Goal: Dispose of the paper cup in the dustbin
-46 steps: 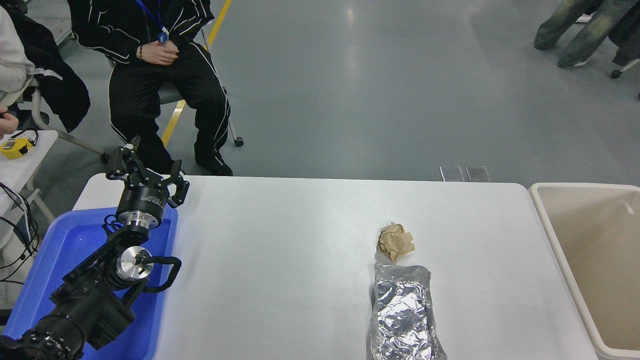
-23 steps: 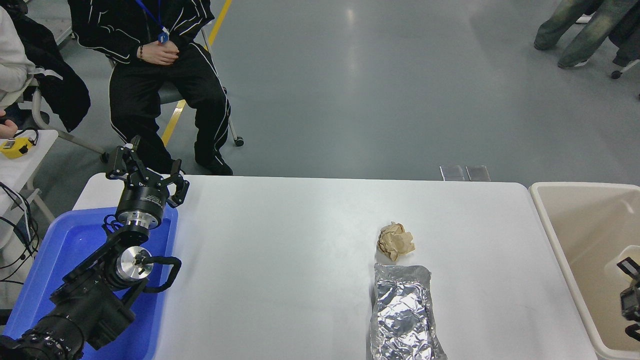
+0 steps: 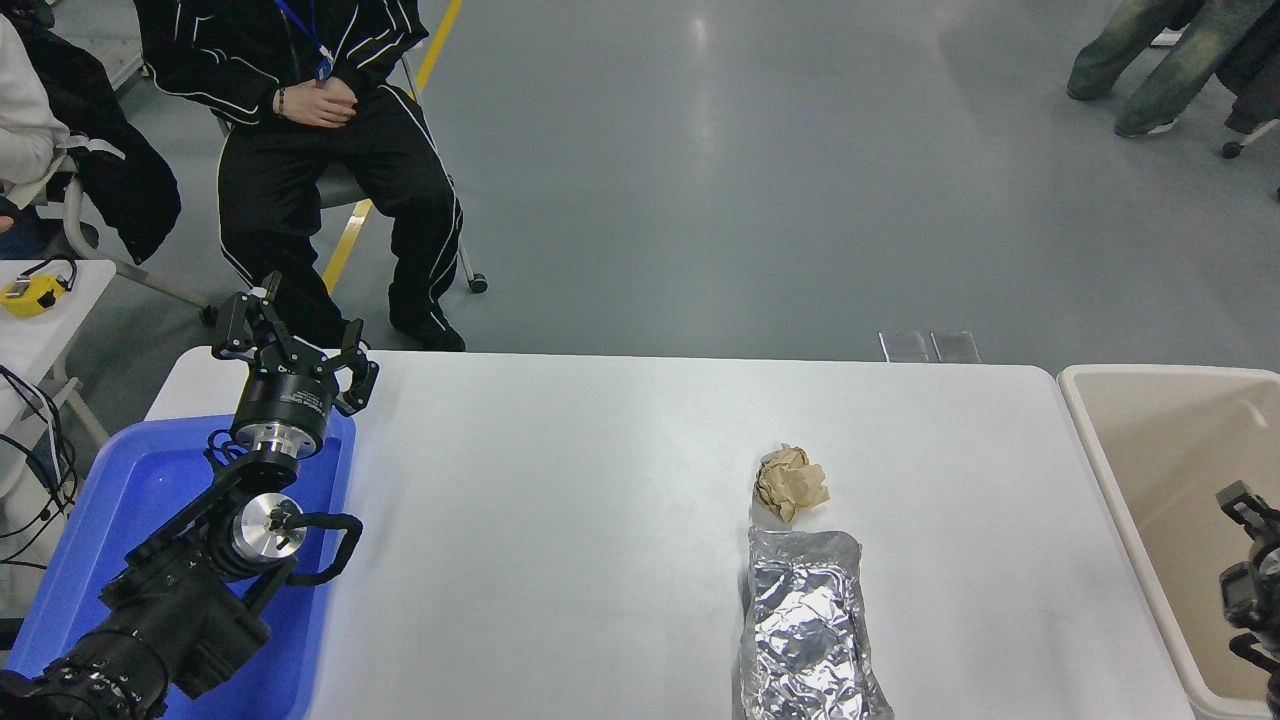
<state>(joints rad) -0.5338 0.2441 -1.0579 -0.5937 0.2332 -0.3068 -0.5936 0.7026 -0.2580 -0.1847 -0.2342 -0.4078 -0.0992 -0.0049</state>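
Observation:
The paper cup is not visible anywhere in the head view. The dustbin (image 3: 1095,440), beige with a cream-white rim, stands off the table's right end. My right gripper (image 3: 1240,570) comes in from the right edge, over the dustbin's inside. Its jaws stand spread apart with nothing seen between them, and part of it is cut off by the picture's edge. My left gripper (image 3: 292,345) is parked at the lower left, open and empty, over the far end of a blue bin.
A crumpled brown paper ball (image 3: 791,482) and a crumpled foil sheet (image 3: 806,630) lie right of the table's middle. The bright blue bin (image 3: 130,500) sits at the left end. A person in black sits beyond the far left edge.
My right gripper came into view at the right edge over the dustbin and has since moved a little up and to the left. The left arm has not moved.

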